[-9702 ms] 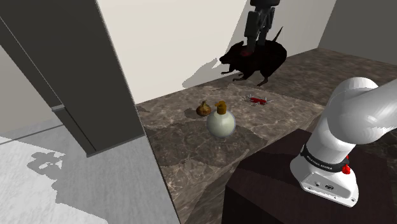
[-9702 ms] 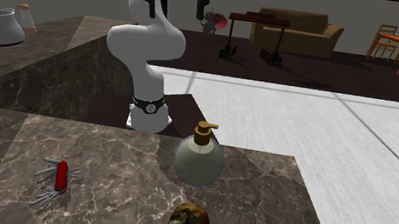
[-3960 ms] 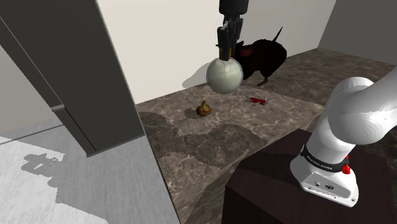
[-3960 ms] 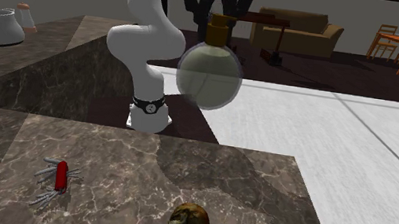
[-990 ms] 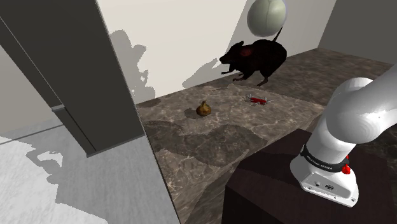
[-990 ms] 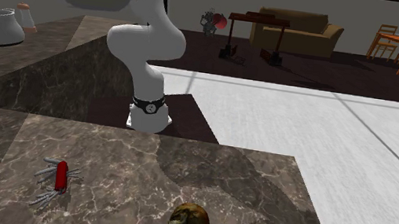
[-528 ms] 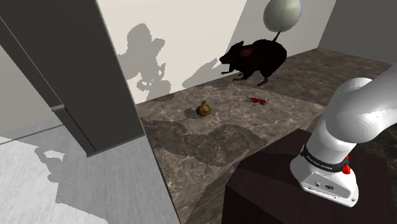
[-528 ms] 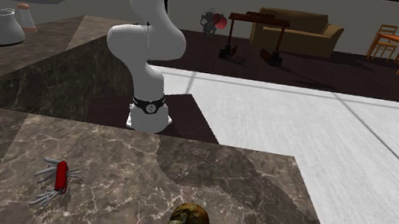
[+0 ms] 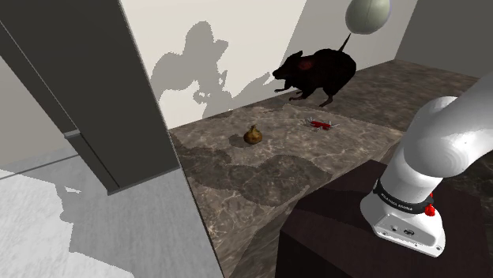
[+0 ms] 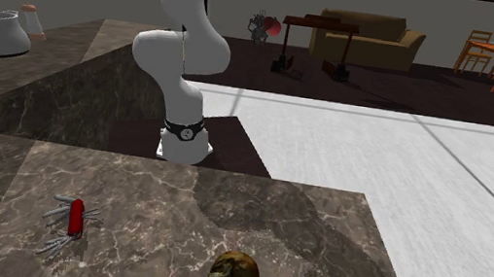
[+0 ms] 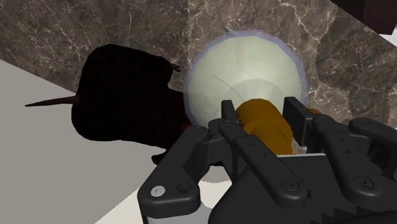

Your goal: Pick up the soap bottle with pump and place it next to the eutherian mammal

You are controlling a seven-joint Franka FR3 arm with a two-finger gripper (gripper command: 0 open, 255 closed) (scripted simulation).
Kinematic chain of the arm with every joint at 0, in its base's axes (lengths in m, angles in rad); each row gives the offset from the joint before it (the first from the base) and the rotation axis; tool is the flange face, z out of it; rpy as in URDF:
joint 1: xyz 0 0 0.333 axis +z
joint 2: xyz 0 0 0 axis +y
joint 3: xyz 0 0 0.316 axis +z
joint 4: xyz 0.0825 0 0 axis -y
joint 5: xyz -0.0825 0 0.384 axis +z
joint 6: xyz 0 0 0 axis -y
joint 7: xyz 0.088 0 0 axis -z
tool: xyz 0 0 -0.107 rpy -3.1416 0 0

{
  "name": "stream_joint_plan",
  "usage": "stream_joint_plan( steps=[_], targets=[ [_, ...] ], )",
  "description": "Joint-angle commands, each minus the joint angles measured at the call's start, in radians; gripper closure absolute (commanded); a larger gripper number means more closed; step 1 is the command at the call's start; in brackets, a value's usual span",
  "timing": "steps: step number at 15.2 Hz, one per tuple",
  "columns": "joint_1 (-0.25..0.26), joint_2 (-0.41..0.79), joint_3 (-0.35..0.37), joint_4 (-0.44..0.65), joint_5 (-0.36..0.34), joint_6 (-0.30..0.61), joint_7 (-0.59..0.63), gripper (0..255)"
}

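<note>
Gripper (image 11: 261, 116) pinches a round, pale-green soap bottle (image 11: 245, 67) by its amber pump, high above the black rat (image 9: 320, 73); brown marble counter (image 9: 261, 174) beneath the rat, pale wall (image 9: 261, 31) behind.

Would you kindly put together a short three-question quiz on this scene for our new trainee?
1. True or false: the round pale-green soap bottle stands on the dark marble counter.
2. The jaws are shut on: A) its amber pump; B) its round body; C) nothing.
3. Which small object lies nearest the black rat-like animal on the counter?
Key: 1 false, it hangs in the air; 2 A; 3 the red pocket knife.
</note>
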State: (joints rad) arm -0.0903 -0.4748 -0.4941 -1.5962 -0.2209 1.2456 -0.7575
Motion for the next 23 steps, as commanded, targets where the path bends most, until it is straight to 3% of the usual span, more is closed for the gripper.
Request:
stream_joint_plan(
  steps=[1,8,10,12,14,16,17,23],
  targets=[
    [0.0,0.035,-0.057,0.038,-0.003,0.006,-0.062,255],
    [0.01,0.232,-0.316,0.232,0.069,0.014,-0.311,255],
    [0.005,0.327,-0.42,0.307,0.136,0.01,-0.405,255],
    [-0.03,0.459,-0.541,0.396,0.254,-0.004,-0.523,255],
    [-0.149,0.628,-0.631,0.51,0.427,-0.046,-0.657,255],
    [-0.351,0.784,-0.634,0.66,0.598,-0.115,-0.753,255],
    [-0.408,0.81,-0.609,0.699,0.623,-0.131,-0.763,255],
    [-0.21,0.673,-0.633,0.449,0.466,0.033,-0.718,255]
  ],
)
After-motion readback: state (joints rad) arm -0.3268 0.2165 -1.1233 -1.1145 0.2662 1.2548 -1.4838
